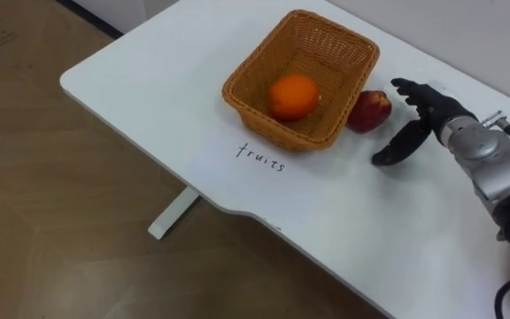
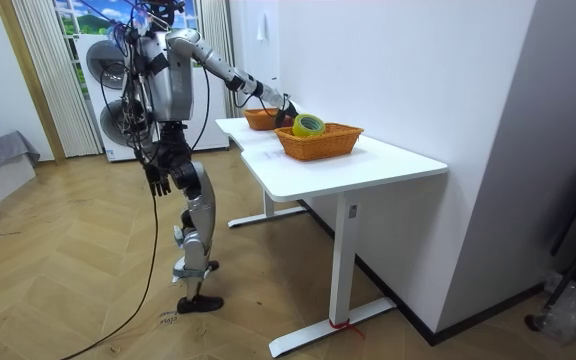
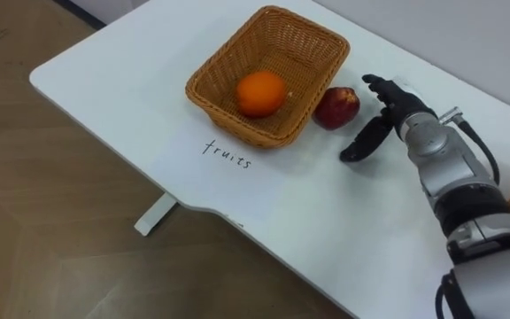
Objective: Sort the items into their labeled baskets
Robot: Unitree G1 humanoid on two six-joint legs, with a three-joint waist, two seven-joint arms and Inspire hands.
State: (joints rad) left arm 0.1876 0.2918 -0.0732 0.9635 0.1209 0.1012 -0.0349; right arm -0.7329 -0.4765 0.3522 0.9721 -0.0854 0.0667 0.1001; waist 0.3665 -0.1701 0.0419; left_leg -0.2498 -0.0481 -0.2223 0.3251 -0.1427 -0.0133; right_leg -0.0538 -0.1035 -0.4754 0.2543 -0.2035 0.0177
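Our right hand reaches out over the white table with its fingers spread and the thumb hanging down, holding nothing. Just beyond the fingertips stands the wicker fruit basket, with the handwritten word "fruits" on the tabletop at its near side. Back along our arm, behind the hand, sits the second basket, which we take to be the one for office supplies; a yellow-green roll of tape lies in it. Inside the fruit basket, further from the hand, lies an orange, so that piece is sorted. Between the fingertips and the basket's outer wall lies a red apple, on the table and not yet in the basket; it seems just apart from the fingers. We judge the job well along: the apple is the one thing we see outside a basket, and it needs grasping and lifting over the rim. Our left hand hangs at our side.
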